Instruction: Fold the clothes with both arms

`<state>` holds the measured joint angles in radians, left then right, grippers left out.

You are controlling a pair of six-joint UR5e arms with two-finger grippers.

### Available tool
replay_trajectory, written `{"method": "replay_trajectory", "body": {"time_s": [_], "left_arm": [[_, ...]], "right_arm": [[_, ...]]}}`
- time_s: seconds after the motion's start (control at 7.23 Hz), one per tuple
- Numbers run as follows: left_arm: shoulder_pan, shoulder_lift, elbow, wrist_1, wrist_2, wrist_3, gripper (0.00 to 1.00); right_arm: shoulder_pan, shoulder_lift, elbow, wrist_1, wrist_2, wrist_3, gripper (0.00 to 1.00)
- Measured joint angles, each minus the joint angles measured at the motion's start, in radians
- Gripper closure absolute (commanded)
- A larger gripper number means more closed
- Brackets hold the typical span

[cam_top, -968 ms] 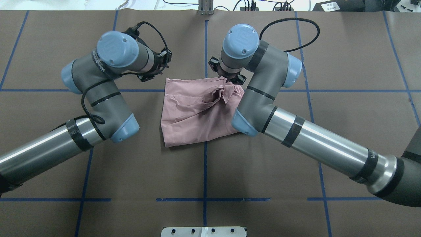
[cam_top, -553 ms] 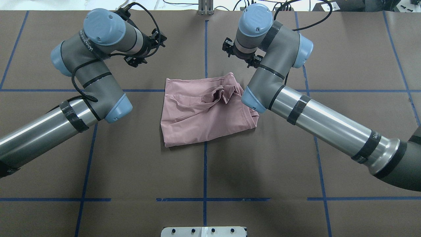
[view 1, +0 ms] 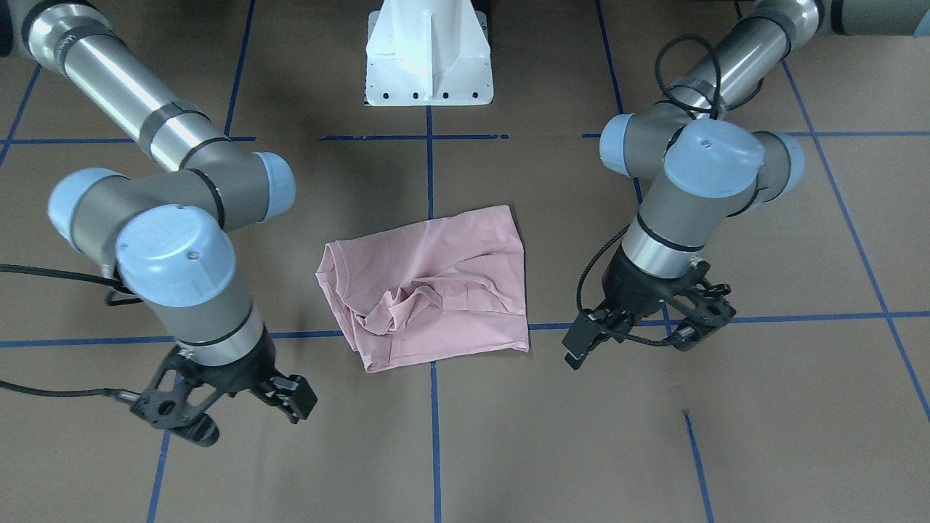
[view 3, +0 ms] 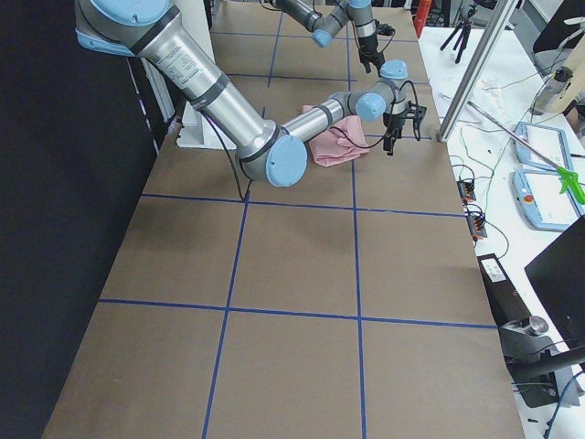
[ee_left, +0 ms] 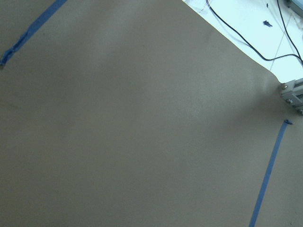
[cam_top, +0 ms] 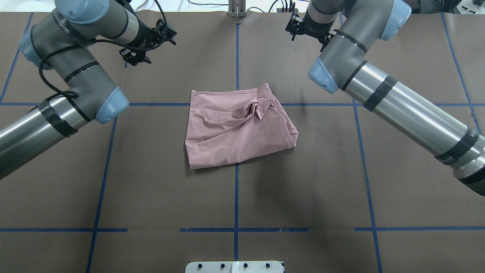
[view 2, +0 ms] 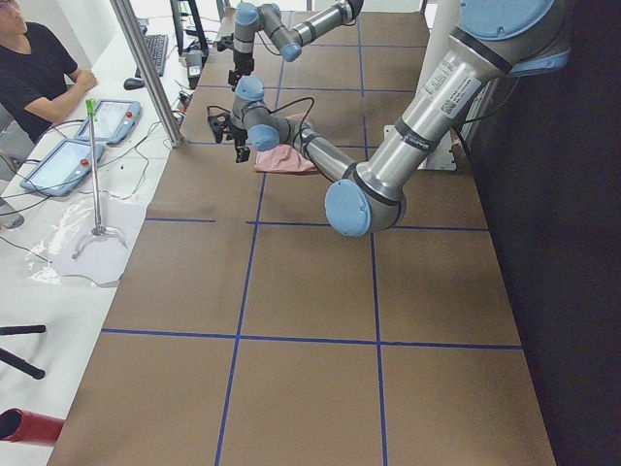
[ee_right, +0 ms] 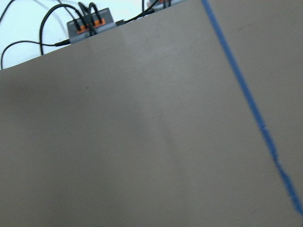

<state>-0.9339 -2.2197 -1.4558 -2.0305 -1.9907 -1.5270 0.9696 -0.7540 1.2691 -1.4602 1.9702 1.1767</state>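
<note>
I'm holding the left tool [view 1: 638,335] and right tool [view 1: 243,412] wide and empty, well clear, so the folded T-shirt [view 1: 436,290] lies undisturbed.

This is a robotics lab. The left arm [cam_top: 81,85] and right arm [cam_top: 409,110] stand either side of a white pedestal base [view 1: 429,54] on a table [cam_top: 151,170] covered in brown paper and marked into squares with blue tape [cam_top: 236,197]. Along the table's far edge runs a white bench [view 2: 68,291]. On it are teach pendants [view 2: 109,121] and a grey cable hub [ee_right: 90,23], with an aluminium post [view 2: 146,68] at its edge. A person [view 2: 39,68] sits at the bench.
</note>
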Motion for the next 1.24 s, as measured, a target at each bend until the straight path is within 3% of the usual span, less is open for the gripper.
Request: {"method": "replay_trajectory", "body": {"time_s": [0.28, 0.55, 0.97, 1.24], "left_arm": [[-0.124, 0.098, -0.172, 0.170, -0.060, 0.304, 0.00], [-0.259, 0.214, -0.308, 0.349, -0.075, 0.744, 0.00], [-0.459, 0.378, -0.349, 0.445, -0.097, 1.296, 0.00], [-0.589, 0.492, -0.320, 0.453, -0.192, 1.647, 0.00]], "right_arm": [[0.143, -0.173, 0.213, -0.183, 0.063, -0.370, 0.00], [0.323, -0.417, 0.374, -0.246, 0.199, -0.757, 0.00], [0.565, -0.640, 0.431, -0.351, 0.291, -1.300, 0.00], [0.643, -0.737, 0.442, -0.380, 0.363, -1.419, 0.00]]}}
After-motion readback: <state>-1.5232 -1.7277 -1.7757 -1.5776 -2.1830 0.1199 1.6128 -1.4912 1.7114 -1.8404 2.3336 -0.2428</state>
